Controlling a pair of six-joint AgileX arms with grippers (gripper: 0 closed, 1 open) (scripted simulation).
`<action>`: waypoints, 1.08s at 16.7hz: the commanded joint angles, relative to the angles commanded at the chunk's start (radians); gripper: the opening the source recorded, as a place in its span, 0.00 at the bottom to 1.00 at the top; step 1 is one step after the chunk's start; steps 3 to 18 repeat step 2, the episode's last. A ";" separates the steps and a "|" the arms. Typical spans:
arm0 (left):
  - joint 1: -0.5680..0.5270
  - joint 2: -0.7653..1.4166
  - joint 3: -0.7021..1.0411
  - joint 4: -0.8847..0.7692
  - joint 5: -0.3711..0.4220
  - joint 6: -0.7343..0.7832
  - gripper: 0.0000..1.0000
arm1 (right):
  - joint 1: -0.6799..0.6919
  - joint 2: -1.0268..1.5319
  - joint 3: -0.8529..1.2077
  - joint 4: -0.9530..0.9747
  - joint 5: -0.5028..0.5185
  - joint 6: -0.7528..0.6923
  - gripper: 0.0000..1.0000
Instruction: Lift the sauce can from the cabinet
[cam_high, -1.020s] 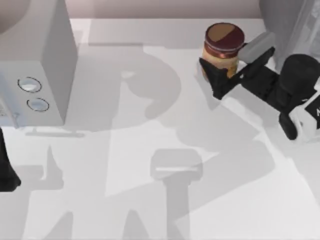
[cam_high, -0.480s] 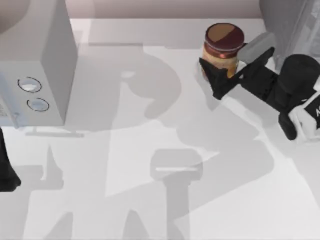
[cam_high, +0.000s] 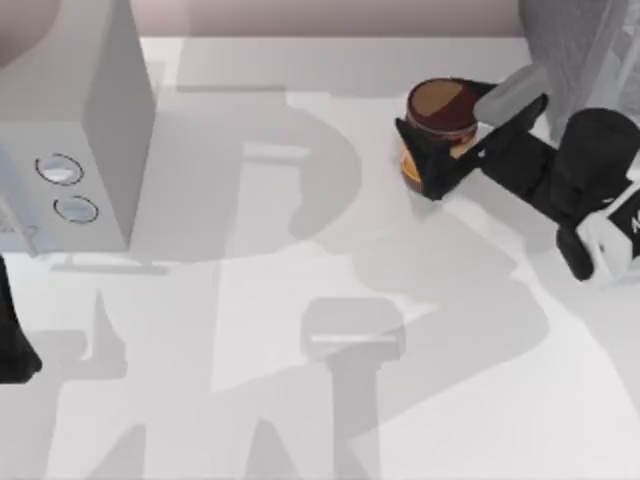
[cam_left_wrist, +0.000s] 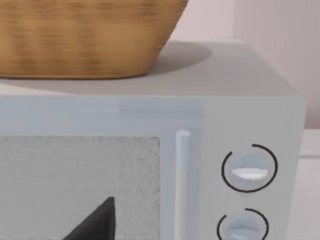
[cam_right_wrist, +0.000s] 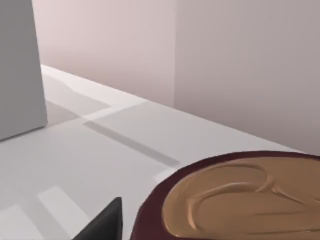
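The sauce can (cam_high: 441, 121) had shifted slightly and stayed upright, its maroon-brown top and orange band between the open fingers of my right gripper (cam_high: 452, 131).

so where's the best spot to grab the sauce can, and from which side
Grip the sauce can across its round side wall, coming in from the table's right as the right gripper does. It stands upright, so the curved label band gives two opposite faces for the fingers.
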 joint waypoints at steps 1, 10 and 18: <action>0.000 0.000 0.000 0.000 0.000 0.000 1.00 | 0.000 0.000 0.000 0.000 0.000 0.000 1.00; 0.000 0.000 0.000 0.000 0.000 0.000 1.00 | 0.000 0.000 0.000 0.000 0.000 0.000 1.00; 0.000 0.000 0.000 0.000 0.000 0.000 1.00 | 0.000 0.000 0.000 0.000 0.000 0.000 1.00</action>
